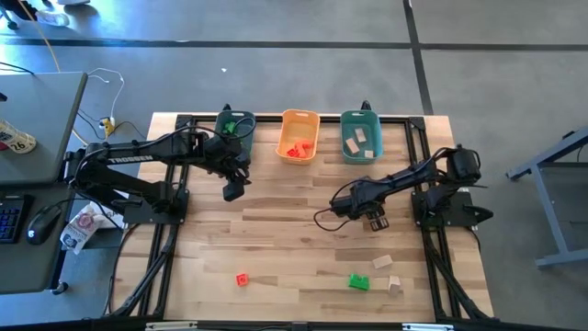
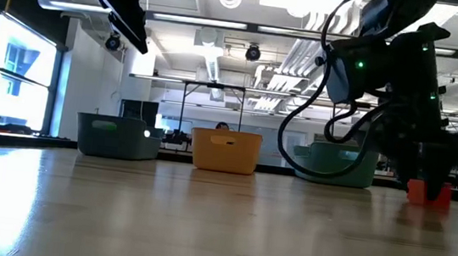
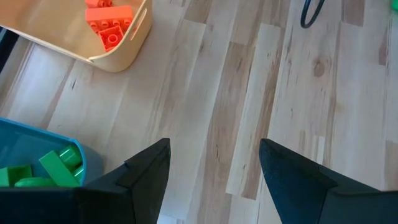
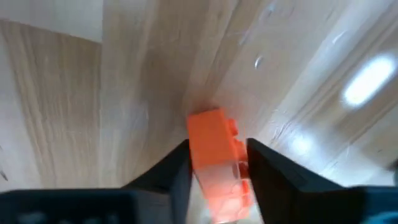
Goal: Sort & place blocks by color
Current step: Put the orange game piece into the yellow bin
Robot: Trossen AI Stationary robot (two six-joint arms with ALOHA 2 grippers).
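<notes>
While the right gripper (image 4: 217, 165) stands with its jaws narrowed about the small red-orange studded plastic block (image 4: 217, 158) on the table, squareness is to be secured before lifting.

The wooden surface (image 1: 276, 230) carries three bins along its far edge: a dark teal bin (image 1: 235, 127), an orange bin (image 1: 299, 136) and a teal bin (image 1: 360, 136). Near the front edge lie a red block (image 1: 242, 279), a green block (image 1: 358, 282) and two tan blocks (image 1: 388, 274). An orange block (image 4: 214, 162) sits right of the middle.
</notes>
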